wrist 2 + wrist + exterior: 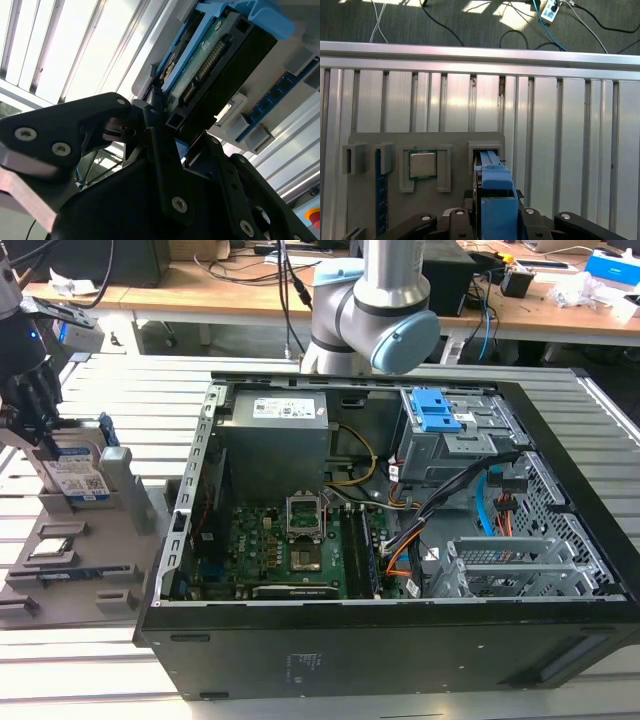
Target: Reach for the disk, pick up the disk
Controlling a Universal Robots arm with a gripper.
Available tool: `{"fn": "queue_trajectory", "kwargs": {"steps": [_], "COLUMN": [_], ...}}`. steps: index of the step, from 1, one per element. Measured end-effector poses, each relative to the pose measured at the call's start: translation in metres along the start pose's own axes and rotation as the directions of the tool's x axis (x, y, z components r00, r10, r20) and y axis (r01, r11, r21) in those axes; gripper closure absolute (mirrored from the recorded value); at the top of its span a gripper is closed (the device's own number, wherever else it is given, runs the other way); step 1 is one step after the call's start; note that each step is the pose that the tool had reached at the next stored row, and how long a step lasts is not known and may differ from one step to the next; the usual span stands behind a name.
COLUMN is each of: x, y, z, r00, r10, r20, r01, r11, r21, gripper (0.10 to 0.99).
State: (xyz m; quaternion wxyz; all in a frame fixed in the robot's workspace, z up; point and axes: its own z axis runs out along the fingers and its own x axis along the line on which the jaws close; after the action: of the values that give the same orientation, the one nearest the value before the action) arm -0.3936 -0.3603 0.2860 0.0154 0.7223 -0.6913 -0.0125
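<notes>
Standing on edge in a slot of the grey holder tray [60, 575], the disk [78, 478] sits at the exterior view's left, well apart from the open computer case [400, 640] that takes up the middle of the slatted metal surface [300, 695]. Its white-and-blue label faces the camera there, and a grey upright of the tray rises just beside it. The pincer [50, 435] hangs directly over the disk, black fingers reaching down to its upper edge. In the first wrist view the disk's blue carrier [496, 200] runs between the two finger linkages, which sit snug against both its sides, so the pincer [497, 222] is pinching the disk. In the second wrist view one black finger [159, 150] lies against the disk's connector end [210, 65]. A square processor chip [422, 164] rests in a neighbouring pocket of the tray. The arm's base joints [390, 300] stand behind the case.
</notes>
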Motion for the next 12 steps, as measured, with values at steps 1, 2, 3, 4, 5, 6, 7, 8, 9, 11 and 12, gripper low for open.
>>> {"fn": "queue_trajectory", "kwargs": {"steps": [1,2,3,4,5,6,7,8,9,11,12], "x": [0.0,0.0,0.0,0.0,0.0,0.0,0.0,0.0,0.0,0.0,0.0], "y": [0.0,0.0,0.0,0.0,0.0,0.0,0.0,0.0,0.0001,0.0003,0.0004], "z": [0.0,0.0,0.0,0.0,-0.0001,-0.0009,-0.0016,-0.0024,-0.0037,-0.0073,-0.0103], "r00": [1.0,1.0,1.0,1.0,1.0,1.0,1.0,1.0,1.0,1.0,1.0], "r10": [0.0,0.0,0.0,0.0,0.0,0.0,0.0,0.0,0.0,0.0,0.0], "r20": [0.0,0.0,0.0,-0.0001,-0.0001,0.0,-0.0001,-0.0001,-0.0001,-0.0001,-0.0001], "r01": [0.0,0.0,0.0,0.0,0.0,0.0,0.0,0.0,0.0,0.0,0.0], "r11": [1.0,1.0,1.0,1.0,1.0,1.0,1.0,1.0,1.0,1.0,1.0], "r21": [0.0,0.0,0.0,0.0,0.0,0.0,0.0,0.0,0.0,0.0,0.0], "gripper": [0.718,0.718,0.718,0.718,0.718,0.718,0.718,0.718,0.718,0.718,0.718]}}
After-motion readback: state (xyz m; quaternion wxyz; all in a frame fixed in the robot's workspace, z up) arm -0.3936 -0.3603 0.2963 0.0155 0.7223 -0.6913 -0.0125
